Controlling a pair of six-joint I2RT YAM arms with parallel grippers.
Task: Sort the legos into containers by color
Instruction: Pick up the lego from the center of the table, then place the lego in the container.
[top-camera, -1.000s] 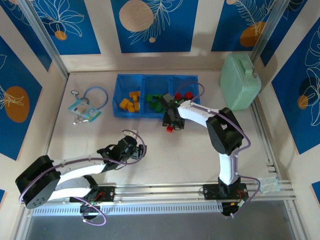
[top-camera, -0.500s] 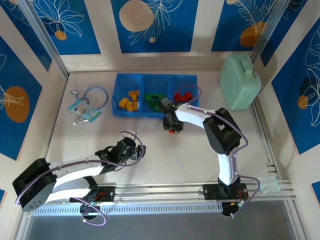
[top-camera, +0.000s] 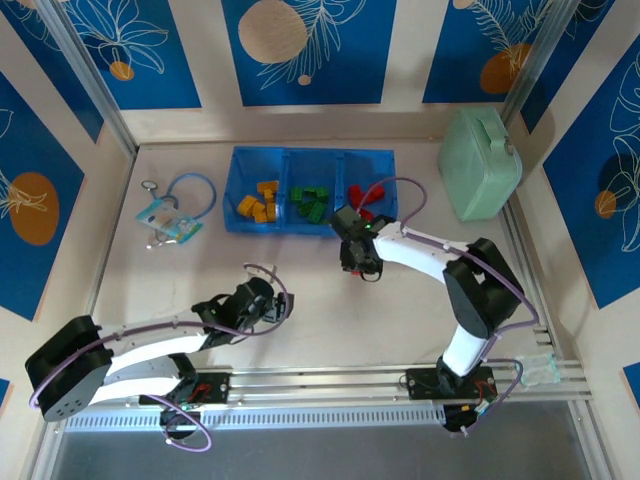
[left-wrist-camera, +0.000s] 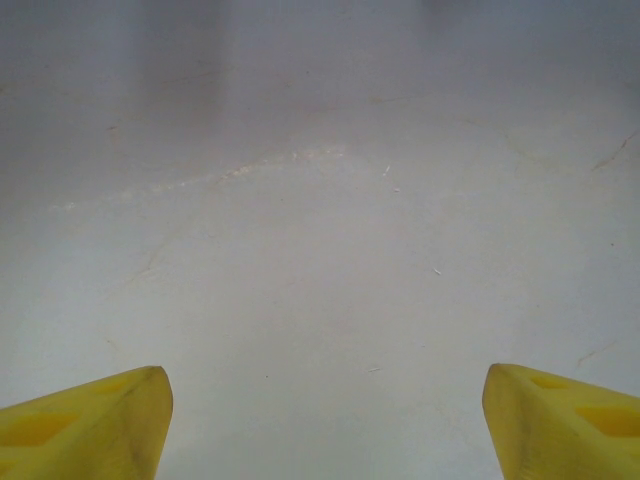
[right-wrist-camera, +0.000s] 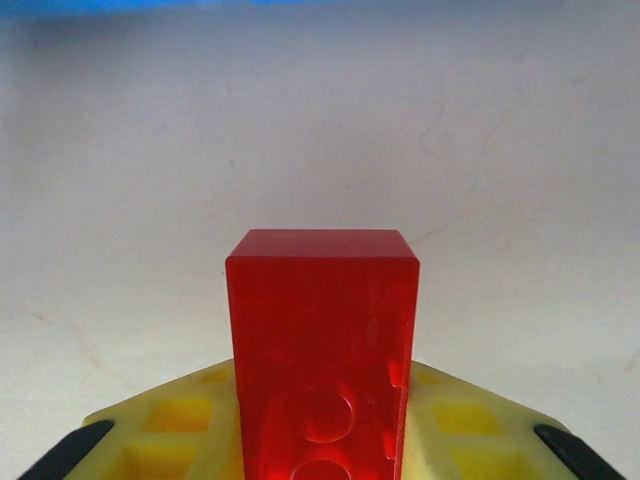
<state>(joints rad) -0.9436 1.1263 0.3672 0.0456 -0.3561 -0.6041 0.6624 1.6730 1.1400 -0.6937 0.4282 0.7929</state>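
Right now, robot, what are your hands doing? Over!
Left gripper open, empty, over bare table. Right gripper shut on red lego, just short of the tray. Path to red compartment looks open.

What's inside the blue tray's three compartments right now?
Left to right: yellow-orange bricks, green bricks, red bricks. A purple cable crosses the right compartment, hiding part of it.
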